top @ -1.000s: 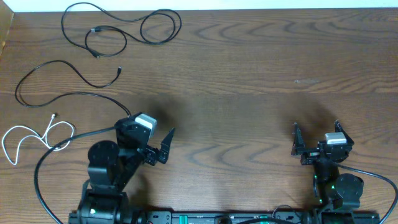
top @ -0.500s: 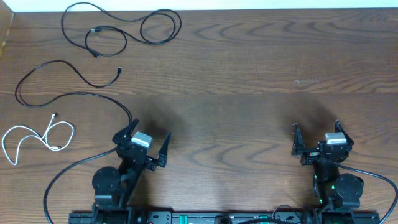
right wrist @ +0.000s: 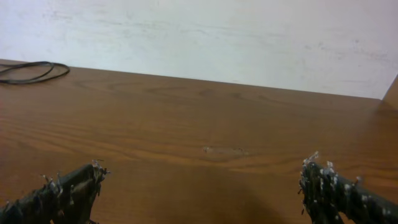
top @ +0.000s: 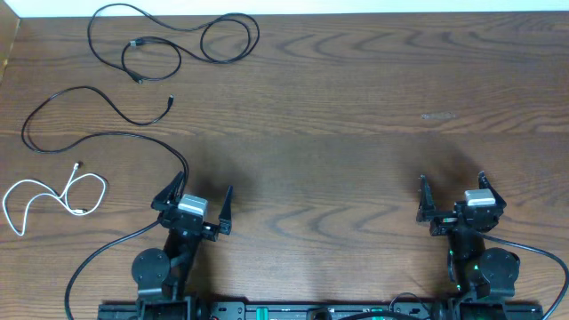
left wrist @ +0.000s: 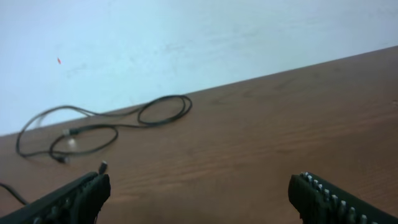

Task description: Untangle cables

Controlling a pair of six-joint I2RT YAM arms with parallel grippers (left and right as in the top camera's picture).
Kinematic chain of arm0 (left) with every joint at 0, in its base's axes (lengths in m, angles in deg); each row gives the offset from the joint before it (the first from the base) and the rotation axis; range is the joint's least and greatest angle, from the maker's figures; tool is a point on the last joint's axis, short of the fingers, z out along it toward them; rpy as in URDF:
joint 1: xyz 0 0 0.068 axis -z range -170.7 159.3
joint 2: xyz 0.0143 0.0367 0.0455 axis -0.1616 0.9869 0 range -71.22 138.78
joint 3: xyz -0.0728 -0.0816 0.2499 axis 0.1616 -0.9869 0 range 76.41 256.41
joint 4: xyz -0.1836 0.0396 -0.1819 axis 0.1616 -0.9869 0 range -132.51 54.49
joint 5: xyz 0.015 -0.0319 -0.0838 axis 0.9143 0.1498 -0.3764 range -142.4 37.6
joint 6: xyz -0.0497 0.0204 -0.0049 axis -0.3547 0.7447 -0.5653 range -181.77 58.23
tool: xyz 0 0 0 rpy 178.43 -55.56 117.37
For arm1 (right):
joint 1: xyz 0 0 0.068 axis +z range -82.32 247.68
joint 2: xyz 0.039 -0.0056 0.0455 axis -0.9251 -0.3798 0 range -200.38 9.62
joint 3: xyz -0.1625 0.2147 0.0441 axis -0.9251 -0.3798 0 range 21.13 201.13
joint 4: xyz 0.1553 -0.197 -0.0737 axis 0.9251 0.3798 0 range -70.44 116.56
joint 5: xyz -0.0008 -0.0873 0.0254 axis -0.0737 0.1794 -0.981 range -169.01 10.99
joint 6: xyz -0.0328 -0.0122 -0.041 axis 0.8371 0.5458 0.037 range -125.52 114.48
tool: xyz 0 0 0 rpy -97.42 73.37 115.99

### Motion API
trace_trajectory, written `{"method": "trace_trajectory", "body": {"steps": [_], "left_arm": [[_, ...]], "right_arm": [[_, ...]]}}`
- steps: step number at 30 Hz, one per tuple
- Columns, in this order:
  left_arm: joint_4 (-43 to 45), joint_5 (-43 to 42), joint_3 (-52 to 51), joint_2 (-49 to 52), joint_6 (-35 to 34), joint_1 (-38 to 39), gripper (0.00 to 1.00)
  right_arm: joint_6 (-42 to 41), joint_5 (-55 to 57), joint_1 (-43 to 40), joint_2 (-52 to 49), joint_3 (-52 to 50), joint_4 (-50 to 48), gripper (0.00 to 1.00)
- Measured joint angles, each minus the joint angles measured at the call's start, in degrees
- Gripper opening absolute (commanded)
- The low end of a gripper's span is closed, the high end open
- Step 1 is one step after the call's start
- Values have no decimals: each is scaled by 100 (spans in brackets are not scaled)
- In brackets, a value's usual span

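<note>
Overhead view shows that the left claw (top: 204,185) is now drawn back close to its own base and slants only a little toward its right; a second ago it stood further out and was slanted toward its right. Its two fingers are spread fully and nothing is between them. The right claw (top: 452,181) has not moved; it is equally wide and also empty.

All three cables lie on the table (top: 356,107) on the left claw's side, well apart from the right claw. The white cable (top: 20,184) is out to the left of the left claw, near but apart. The nearer black cable (top: 133,133) is ahead and to the left, and its tail curves in just beside the claw's left finger; I cannot tell if they touch. The far black cable (top: 258,37) is well ahead, close to the far edge. The left wrist view shows this cable (left wrist: 189,106) ahead and a little left, with only bare wood between the fingers.

No cable crosses another one, so to my judgement the separating is done and this retreat is a return to rest. The far cable is only curled over itself.
</note>
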Motion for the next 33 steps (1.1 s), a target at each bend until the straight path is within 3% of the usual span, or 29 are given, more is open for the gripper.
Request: {"method": "trace_trajectory", "body": {"steps": [9, 22, 33], "left_arm": [[-214, 756, 0, -20, -564, 0, 97], [-269, 1010, 20, -20, -575, 0, 97], [-352, 1641, 31, -20, -1425, 0, 97]], "right_arm": [[0, 0, 0, 0, 0, 0, 99], [0, 0, 0, 0, 0, 2, 99], [0, 0, 0, 0, 0, 2, 99]]}}
